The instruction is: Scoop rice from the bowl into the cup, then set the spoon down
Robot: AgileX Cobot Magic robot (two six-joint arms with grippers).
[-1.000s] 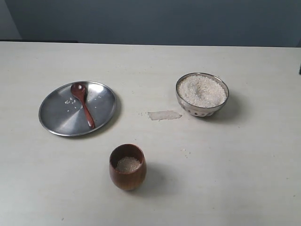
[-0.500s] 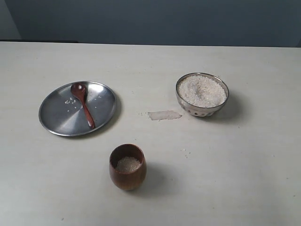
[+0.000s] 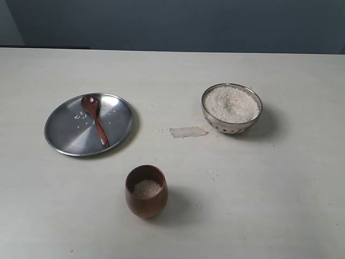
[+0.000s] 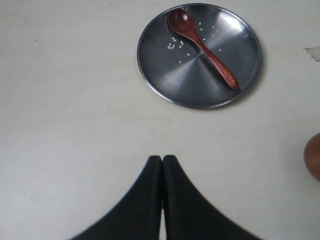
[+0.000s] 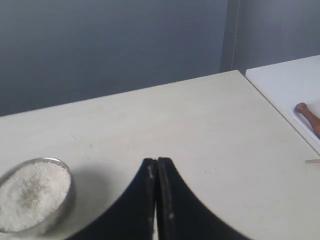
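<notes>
The reddish-brown wooden spoon (image 3: 95,118) lies on a flat steel plate (image 3: 67,135) at the left, with a few loose rice grains beside it. The faceted metal bowl (image 3: 232,109) at the right holds a heap of rice (image 3: 230,103). The wooden cup (image 3: 146,191) stands near the front with rice in its bottom. No gripper shows in the exterior view. In the left wrist view my left gripper (image 4: 162,159) is shut and empty, well short of the spoon (image 4: 202,46) and plate (image 4: 170,80). My right gripper (image 5: 157,161) is shut and empty beside the bowl (image 5: 35,195).
A small pale patch (image 3: 188,131) marks the table between plate and bowl, with stray grains near it. The cup's edge (image 4: 313,156) shows in the left wrist view. A second white surface with a brown wooden piece (image 5: 309,118) lies beyond the table edge in the right wrist view.
</notes>
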